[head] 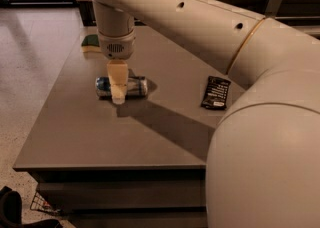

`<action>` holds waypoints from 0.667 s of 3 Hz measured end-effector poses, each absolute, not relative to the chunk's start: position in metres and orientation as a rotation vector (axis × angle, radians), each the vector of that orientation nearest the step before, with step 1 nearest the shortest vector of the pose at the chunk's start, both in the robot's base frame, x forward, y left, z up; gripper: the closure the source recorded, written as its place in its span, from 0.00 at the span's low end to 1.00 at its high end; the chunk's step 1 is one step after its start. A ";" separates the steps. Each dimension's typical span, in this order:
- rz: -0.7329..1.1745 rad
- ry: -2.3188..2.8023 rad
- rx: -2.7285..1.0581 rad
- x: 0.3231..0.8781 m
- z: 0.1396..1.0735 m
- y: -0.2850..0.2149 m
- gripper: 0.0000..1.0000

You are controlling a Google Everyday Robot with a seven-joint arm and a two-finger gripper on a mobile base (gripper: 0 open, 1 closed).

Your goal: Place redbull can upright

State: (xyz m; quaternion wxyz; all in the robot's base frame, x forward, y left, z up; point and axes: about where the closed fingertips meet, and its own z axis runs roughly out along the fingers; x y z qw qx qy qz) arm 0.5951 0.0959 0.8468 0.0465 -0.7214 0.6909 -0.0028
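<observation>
The redbull can [136,86] lies on its side on the grey table [75,132], left of the middle, its blue-and-silver body pointing left to right. My gripper [120,94] hangs straight down from the white wrist [116,42] and is lowered over the middle of the can, with its beige tip a little above the table just in front of the can. The middle of the can is hidden behind the gripper.
A green and yellow sponge [90,42] lies at the table's far left corner. A flat dark snack wrapper [216,92] lies to the right of the can. My large white arm [260,122] fills the right side of the view.
</observation>
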 end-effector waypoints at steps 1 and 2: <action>0.003 2.119 -2.206 0.595 0.836 0.096 0.00; 0.004 2.120 -2.206 0.595 0.835 0.096 0.00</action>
